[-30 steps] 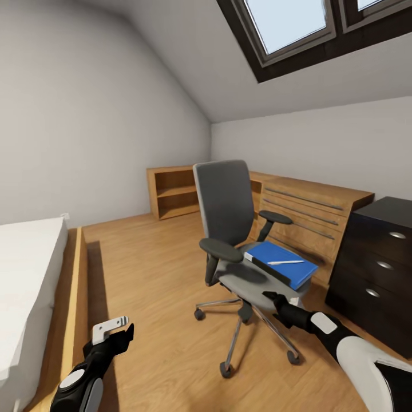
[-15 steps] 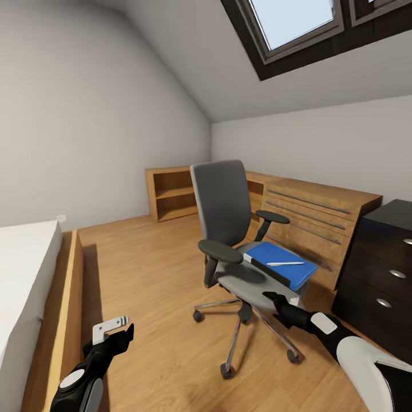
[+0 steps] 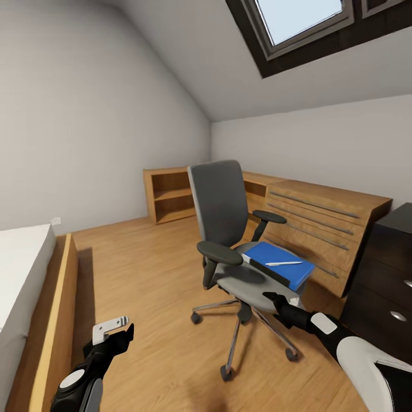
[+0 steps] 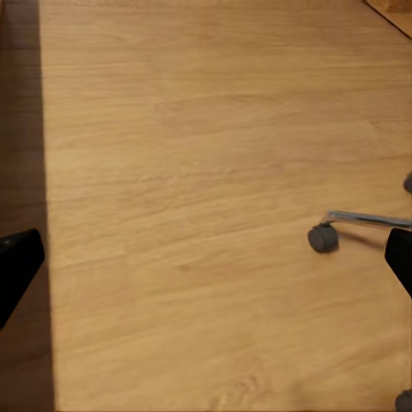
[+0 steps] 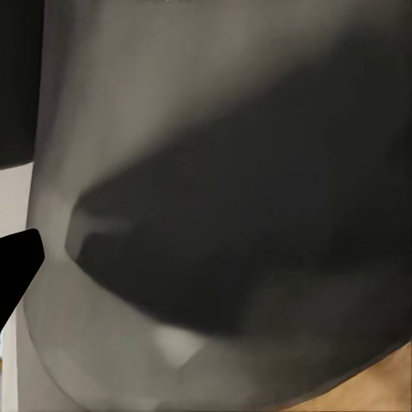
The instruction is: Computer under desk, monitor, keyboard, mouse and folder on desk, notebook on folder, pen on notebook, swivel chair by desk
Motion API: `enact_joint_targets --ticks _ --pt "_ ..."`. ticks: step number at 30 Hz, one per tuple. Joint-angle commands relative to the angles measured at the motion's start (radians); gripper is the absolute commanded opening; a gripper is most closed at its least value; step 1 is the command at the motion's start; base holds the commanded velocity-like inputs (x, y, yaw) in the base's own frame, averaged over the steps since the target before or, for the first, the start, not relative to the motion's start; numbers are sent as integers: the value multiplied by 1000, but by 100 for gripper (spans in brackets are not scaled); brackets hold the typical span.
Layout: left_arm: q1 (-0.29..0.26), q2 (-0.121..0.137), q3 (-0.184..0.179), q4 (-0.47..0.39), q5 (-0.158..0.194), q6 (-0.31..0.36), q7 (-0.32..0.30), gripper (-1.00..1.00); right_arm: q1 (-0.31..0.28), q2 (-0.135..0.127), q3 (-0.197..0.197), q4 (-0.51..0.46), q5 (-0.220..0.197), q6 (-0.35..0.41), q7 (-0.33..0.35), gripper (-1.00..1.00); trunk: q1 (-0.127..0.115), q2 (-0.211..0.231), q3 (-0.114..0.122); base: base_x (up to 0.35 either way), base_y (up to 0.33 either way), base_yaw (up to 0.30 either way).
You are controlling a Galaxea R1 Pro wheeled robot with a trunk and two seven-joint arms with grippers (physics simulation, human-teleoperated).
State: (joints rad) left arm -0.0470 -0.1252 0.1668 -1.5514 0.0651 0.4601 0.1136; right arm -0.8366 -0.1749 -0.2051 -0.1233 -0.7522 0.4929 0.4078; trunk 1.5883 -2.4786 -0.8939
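Note:
The grey swivel chair (image 3: 222, 213) stands mid-floor, its seat facing the right. On its seat lies the blue folder (image 3: 281, 266) with the white pen (image 3: 284, 263) on top. My right gripper (image 3: 269, 296) is open at the seat's front edge, and the grey seat cushion (image 5: 215, 172) is close up in the right wrist view. Low at the left, away from the chair, my left gripper (image 3: 117, 330) hangs open over bare floor with nothing in it. The desk (image 3: 386, 280) shows as dark drawers at the right edge. The notebook, computer, monitor, keyboard and mouse are out of view.
A light wood chest (image 3: 320, 220) with long steel handles runs along the far wall behind the chair, joined to an open shelf unit (image 3: 170, 195). A bed (image 3: 23, 274) on a wooden frame lies along the left. A chair castor (image 4: 322, 238) shows in the left wrist view.
The whole view has shifted: the bed slid further left and the dark drawers further right in the picture. Both grippers hold the same pose, and the folder and pen still lie on the seat.

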Motion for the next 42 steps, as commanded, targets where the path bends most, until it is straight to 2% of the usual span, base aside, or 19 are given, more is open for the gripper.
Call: enact_joint_targets --ticks 1,28,42 --pt "-1 -1 0 -1 7 5 4 100 -1 0 -11 -1 -4 8 2 100 0 0 -1 215 0 0" --pt "-1 0 0 1 8 9 4 100 -1 -2 -13 -1 -5 9 3 100 0 0 -1 208 0 0" --pt "-1 1 0 1 9 11 3 100 -1 2 -12 -1 -6 8 -3 100 0 0 -1 -176 0 43"
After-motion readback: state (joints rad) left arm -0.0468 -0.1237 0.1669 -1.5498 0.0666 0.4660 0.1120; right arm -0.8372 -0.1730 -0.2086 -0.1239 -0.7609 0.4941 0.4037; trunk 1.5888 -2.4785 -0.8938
